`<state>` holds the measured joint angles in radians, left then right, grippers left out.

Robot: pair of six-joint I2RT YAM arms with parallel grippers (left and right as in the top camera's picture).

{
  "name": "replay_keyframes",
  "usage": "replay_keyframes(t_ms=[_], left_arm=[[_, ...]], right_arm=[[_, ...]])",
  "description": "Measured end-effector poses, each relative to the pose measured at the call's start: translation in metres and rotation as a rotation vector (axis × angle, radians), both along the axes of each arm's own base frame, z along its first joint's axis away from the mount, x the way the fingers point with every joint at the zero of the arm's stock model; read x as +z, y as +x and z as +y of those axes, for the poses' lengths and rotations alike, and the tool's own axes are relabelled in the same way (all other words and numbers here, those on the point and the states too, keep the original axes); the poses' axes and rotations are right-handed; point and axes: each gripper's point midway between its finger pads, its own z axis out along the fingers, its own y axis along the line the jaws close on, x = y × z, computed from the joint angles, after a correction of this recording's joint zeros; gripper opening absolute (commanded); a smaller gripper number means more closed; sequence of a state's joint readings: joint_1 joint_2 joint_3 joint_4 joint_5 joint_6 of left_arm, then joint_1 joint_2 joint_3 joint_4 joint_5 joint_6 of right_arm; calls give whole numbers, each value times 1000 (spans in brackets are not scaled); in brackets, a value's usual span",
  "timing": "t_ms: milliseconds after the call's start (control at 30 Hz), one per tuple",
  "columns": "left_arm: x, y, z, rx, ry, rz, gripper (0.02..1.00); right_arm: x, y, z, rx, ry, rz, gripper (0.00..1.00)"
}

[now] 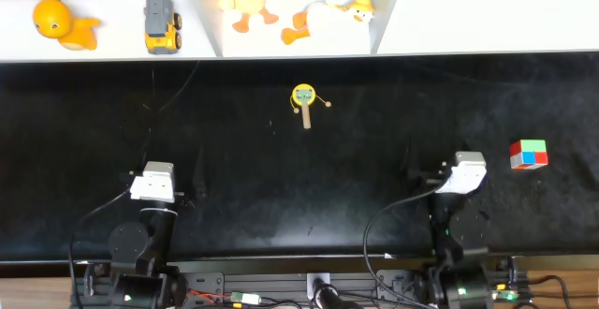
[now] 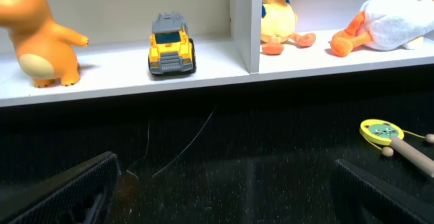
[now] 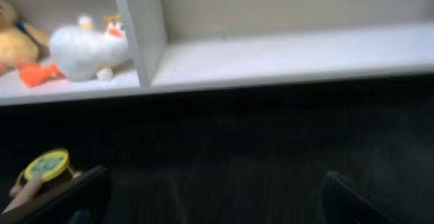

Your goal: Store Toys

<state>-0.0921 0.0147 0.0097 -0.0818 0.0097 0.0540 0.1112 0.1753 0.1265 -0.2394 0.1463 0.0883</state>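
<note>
Lying on the black table mat (image 1: 281, 187), well apart from the white compartment shelf (image 1: 487, 19), a yellow round wooden-handled drum rattle (image 1: 304, 98) and a multicoloured plastic cube (image 1: 529, 154) are not yet stored. The left gripper (image 2: 224, 200) and right gripper (image 3: 210, 203) are held wide open, empty. The rattle could be twisted out if pinched by its thin handle, or the cube nudged away
</note>
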Motion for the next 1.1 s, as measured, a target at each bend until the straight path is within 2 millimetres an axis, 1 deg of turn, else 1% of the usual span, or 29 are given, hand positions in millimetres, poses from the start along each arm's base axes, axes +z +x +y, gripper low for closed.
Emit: replay_keyframes(t_ms=[67,267,333,433,533,633,767,867,1000,1100], left_arm=[[0,0,0,0,0,0,998],[0,0,1,4,1,0,998],[0,0,1,4,0,0,996],[0,0,1,5,0,0,998],[0,0,1,5,0,0,998],[0,0,1,5,0,0,998],[0,0,1,4,0,0,996],[0,0,1,5,0,0,996],[0,0,1,6,1,0,998],[0,0,1,7,1,0,996]], right_arm=[[-3,-5,-1,-16,38,129,993],[13,-17,0,-80,114,494,996],[17,-18,4,-80,105,600,996],[18,-13,18,-51,73,723,996],[9,-3,40,6,25,819,996],[-3,6,68,46,3,896,993],[-20,13,102,20,-7,964,993],[-32,18,126,2,-33,989,993],[-49,27,165,14,-80,995,996],[-59,33,187,7,-104,1001,998]])
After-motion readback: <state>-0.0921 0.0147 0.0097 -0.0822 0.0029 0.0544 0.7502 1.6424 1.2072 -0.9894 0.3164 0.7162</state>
